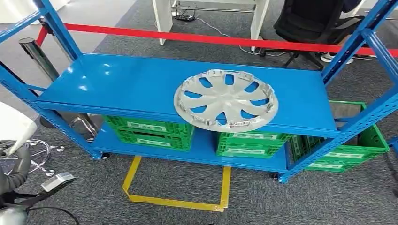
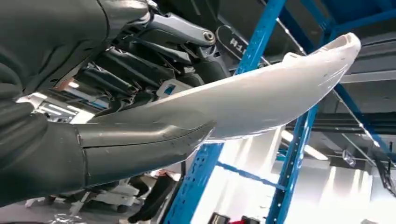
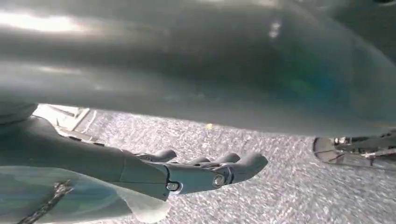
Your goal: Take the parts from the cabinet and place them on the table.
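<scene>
- Grey carpet (image 1: 300, 201) is laid over the floor, marked with yellow tape (image 1: 176, 201).
- A red barrier belt (image 1: 211, 38) is stretched across.
- A black office chair (image 1: 309, 23) is seen behind.

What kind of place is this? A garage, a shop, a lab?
Probably an indoor test or workshop area, part storeroom, part office. A blue steel rack carries a silver wheel cover, with green crates below, a red barrier belt behind and yellow floor tape in front.
</scene>
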